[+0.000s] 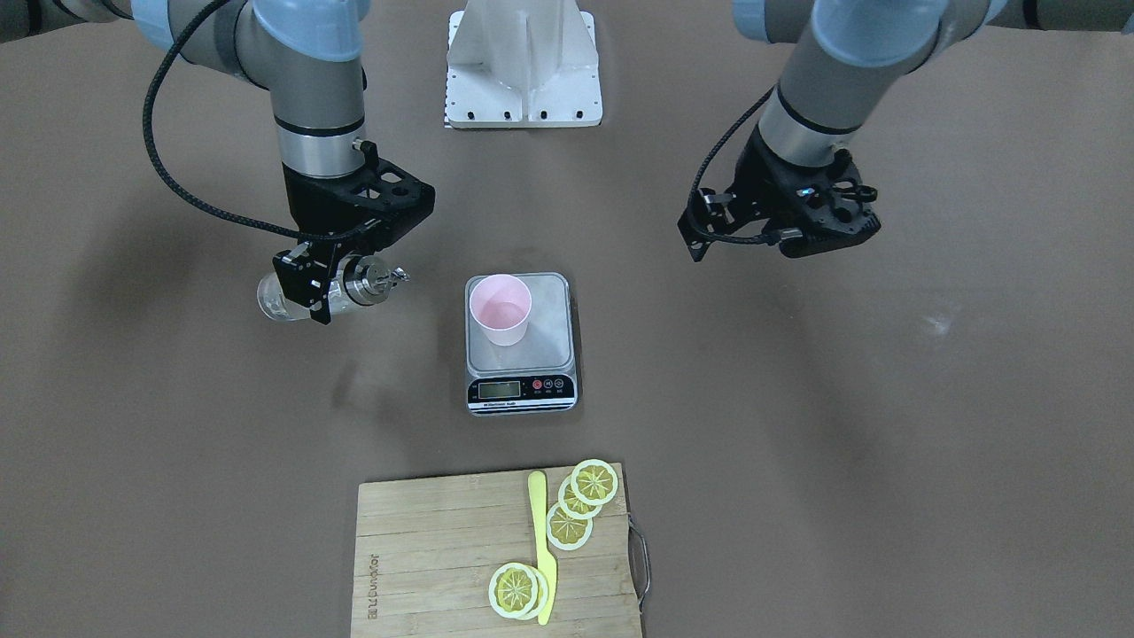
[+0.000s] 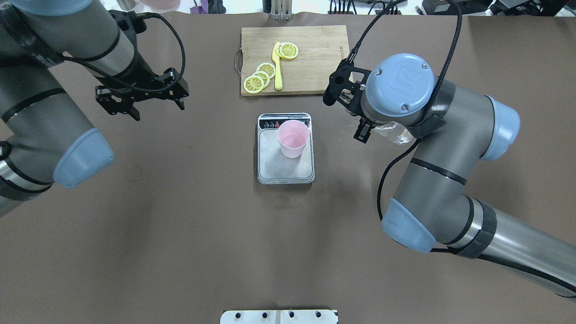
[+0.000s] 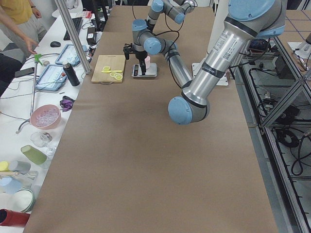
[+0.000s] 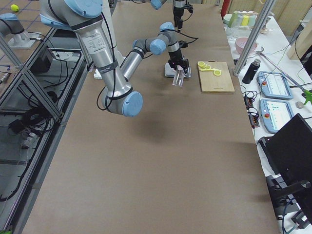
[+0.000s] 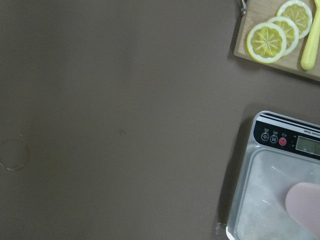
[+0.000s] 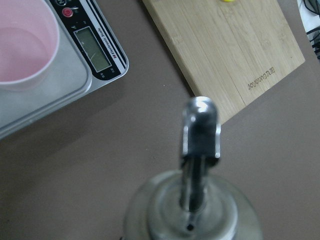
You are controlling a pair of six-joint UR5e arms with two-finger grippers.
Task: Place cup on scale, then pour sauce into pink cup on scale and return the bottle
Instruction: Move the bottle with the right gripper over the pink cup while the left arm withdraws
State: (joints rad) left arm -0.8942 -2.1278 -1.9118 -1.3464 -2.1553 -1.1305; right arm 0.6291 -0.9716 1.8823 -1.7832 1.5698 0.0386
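Observation:
The pale pink cup [image 1: 500, 308] [image 2: 293, 137] stands upright on the scale [image 1: 549, 330] [image 2: 270, 158], toward its display end. My right gripper [image 1: 319, 288] is shut on the clear bottle [image 1: 276, 301], holding it tilted well off upright above the table beside the scale. Its silver spout [image 1: 390, 277] [image 6: 200, 131] points toward the cup and stays short of the rim. Whether sauce is in the cup, I cannot tell. My left gripper [image 2: 157, 108] hangs open and empty on the other side of the scale.
A bamboo cutting board [image 1: 425, 549] [image 2: 315, 58] with lemon slices [image 1: 567, 523] and a yellow knife [image 1: 542, 549] lies beyond the scale. The white robot base plate [image 1: 523, 97] sits at the robot's edge of the table. A person [image 3: 19, 19] stands by the side bench.

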